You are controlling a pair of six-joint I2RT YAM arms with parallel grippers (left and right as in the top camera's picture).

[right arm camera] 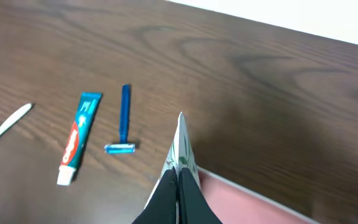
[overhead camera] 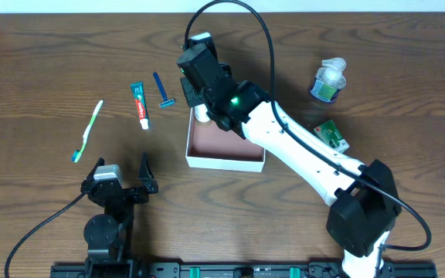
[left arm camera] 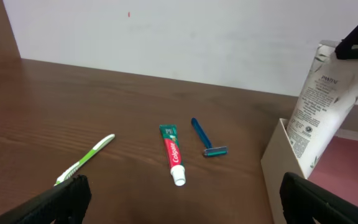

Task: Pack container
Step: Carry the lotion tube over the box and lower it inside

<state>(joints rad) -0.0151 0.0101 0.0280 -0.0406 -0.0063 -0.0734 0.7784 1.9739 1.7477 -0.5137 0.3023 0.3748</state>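
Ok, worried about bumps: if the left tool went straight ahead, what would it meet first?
Probably the white wall at the back; the toothpaste tube lies well below, and the razor lies just beside it. Depth unclear.

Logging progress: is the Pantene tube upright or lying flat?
Upright, leaning slightly: the Pantene tube hangs from the right gripper, lower end behind the container wall.

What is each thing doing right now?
container: open, lidless, tube's lower end inside.
Pantene tube: tilted upright, held by its top.
right gripper: shut on Pantene tube.
left gripper: open, empty.
toothpaste: lying flat, capped.
razor: lying flat.
toothbrush: lying flat.
bottle: standing.
green packet: lying flat.
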